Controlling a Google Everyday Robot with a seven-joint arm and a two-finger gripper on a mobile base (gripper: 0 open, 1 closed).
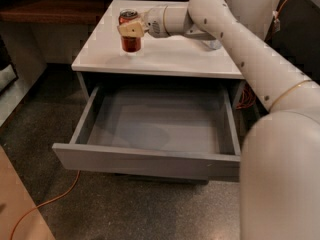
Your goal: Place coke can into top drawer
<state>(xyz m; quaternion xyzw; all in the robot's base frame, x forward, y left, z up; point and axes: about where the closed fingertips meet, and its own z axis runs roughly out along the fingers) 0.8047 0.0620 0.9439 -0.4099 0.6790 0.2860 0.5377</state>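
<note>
The coke can (130, 43), red with a silver top, stands upright at the back left of the white cabinet top (165, 59). My gripper (132, 29) reaches in from the right and is shut on the can's upper half, one tan finger (131, 29) crossing its front. Whether the can's base still touches the top I cannot tell. Below it the top drawer (145, 160) is pulled far out toward me, its grey inside bare.
My white arm (260, 69) spans the cabinet's right side and its large lower link fills the right foreground. An orange cable (47, 203) trails on the speckled floor at the left. A dark wooden shelf (45, 9) runs behind the cabinet's left.
</note>
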